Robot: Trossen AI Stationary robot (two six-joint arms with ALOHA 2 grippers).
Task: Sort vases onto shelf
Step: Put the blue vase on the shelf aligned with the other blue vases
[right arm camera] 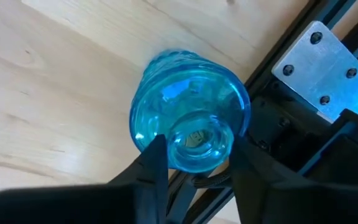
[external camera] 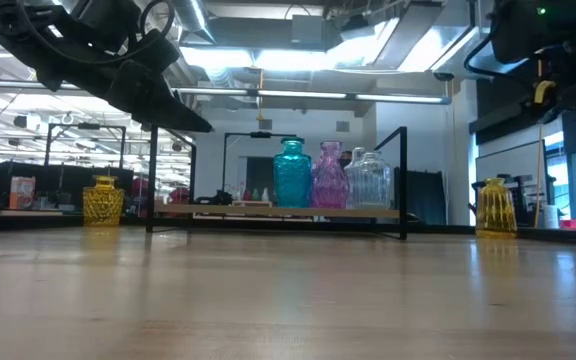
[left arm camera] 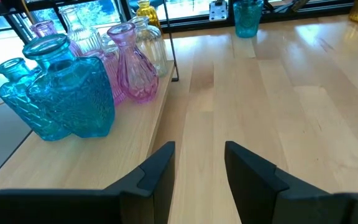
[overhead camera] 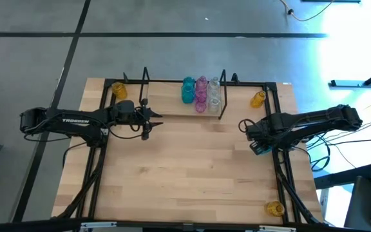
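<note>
The shelf (overhead camera: 172, 108) lies at the table's far side and carries teal (overhead camera: 188, 90), pink (overhead camera: 201, 93) and clear (overhead camera: 214, 94) vases standing on their bases. My left gripper (overhead camera: 156, 118) hovers open just off the shelf's left end, with nothing between its fingers (left arm camera: 160, 168). At the table's right rail my right gripper (right arm camera: 197, 152) points down, shut on a teal vase (right arm camera: 188, 118). Three yellow vases stand loose: far left (overhead camera: 119, 90), far right (overhead camera: 257, 98) and near right (overhead camera: 274, 207). My right gripper pinches the teal vase's mouth rim (right arm camera: 194, 140) between its two fingers, one on each side of the neck. The fingers (right arm camera: 154, 165) come from above, pointing down. The vase stands upright with its base on the table (left arm camera: 247, 31).
A black frame rail (right arm camera: 291, 37) with a metal bracket plate (right arm camera: 319, 62) runs right beside the held vase. Black wire uprights (external camera: 404, 180) stand at the shelf's ends. The middle and near part of the wooden tabletop (overhead camera: 185, 174) is bare.
</note>
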